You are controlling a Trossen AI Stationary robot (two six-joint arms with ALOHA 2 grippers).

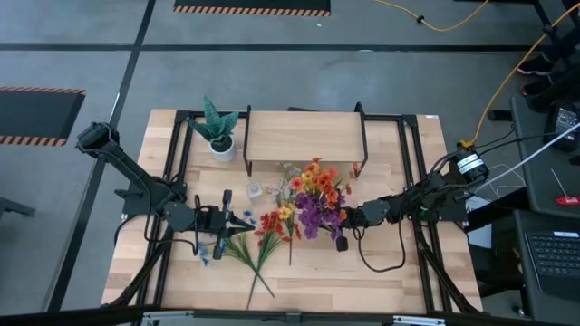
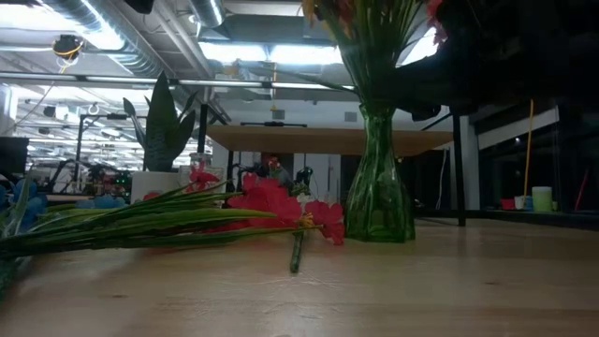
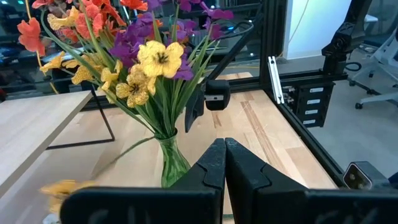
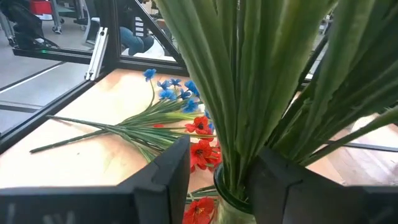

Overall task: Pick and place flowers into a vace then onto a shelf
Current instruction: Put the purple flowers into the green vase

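High view: right gripper (image 1: 343,220) beside vase (image 2: 378,178), jaws parted around flower stalks (image 4: 249,93), not pinching. Left gripper (image 1: 237,220) jaws closed, empty, near loose flowers (image 1: 258,244) on table (image 1: 399,272).

Bouquet (image 2: 370,37) top cut off

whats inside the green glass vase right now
The vase holds a bunch of flowers, purple, orange and yellow, green stalks packed into its neck. The tinted glass and stalks hide whether it holds anything else, such as water.
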